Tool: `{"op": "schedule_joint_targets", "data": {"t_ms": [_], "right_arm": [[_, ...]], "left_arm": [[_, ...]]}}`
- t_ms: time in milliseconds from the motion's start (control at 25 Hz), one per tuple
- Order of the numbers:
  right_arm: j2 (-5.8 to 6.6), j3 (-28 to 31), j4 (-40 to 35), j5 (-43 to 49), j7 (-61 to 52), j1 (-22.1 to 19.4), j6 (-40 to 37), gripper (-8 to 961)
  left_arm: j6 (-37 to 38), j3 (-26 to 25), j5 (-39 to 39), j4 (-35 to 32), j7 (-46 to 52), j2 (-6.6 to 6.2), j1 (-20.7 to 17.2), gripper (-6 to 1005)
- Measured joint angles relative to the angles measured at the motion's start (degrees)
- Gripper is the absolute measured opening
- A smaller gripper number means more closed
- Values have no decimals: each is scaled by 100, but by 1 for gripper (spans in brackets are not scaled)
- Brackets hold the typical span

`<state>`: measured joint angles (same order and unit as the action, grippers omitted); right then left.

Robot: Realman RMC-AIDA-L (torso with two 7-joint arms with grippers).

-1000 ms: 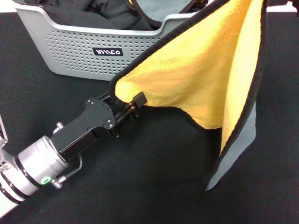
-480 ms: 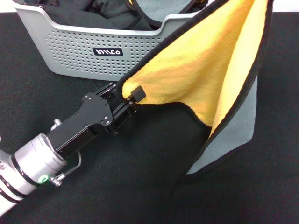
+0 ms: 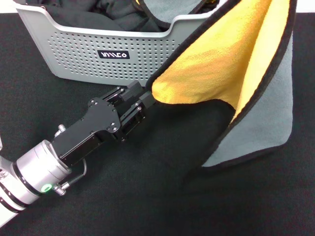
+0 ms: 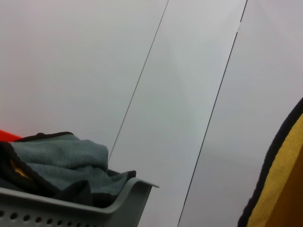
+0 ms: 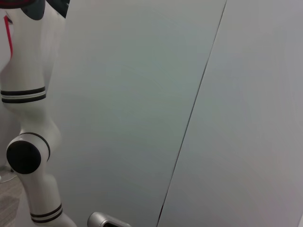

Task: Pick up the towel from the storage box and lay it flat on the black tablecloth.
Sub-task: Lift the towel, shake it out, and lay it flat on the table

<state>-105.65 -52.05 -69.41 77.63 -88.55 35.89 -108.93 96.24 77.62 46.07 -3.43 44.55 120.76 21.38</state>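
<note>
Left gripper (image 3: 146,98), carried on a black body with a silver wrist collar, is seen reaching in from the near left corner of the tabletop; its fingers are part open at the black-trimmed lower corner of the towel (image 3: 216,64). From this loose corner the towel is drawn upward toward the far right corner, where it passes out of the head view. The yellow-orange face is turned toward the camera, while the grey-green face is shown along the right side, its lower fold hanging above the black tablecloth (image 3: 147,196). The storage box (image 3: 88,54), light grey with perforated walls and a small black logo label, is set at the far left of the tabletop, just behind the gripper; dark cloths and a patch of grey-green fabric are held inside it. In the left wrist view, the box rim (image 4: 71,208) and a towel edge (image 4: 279,189) are shown against a pale wall. Right gripper: not shown in any view.
</note>
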Motion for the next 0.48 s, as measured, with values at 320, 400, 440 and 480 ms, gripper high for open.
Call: {"op": "schedule_joint_targets", "data": {"t_ms": [320,400,440,480], "right_arm": [[-47,2,-11,53,-6,66,35,0],[-48,2,-10,53,-6,82,42,0],[-49,2,-7,53,-6,94,48,0],[-49,2,0,54,-6,98,52,0]], "left_arm": [[0,4,55,0,-73,0,21,425],[0,7,91,0,-77,0,27,425],[0,9,103,0,-77,0,29,424],[0,11,110,0,-78,0,30,424]]}}
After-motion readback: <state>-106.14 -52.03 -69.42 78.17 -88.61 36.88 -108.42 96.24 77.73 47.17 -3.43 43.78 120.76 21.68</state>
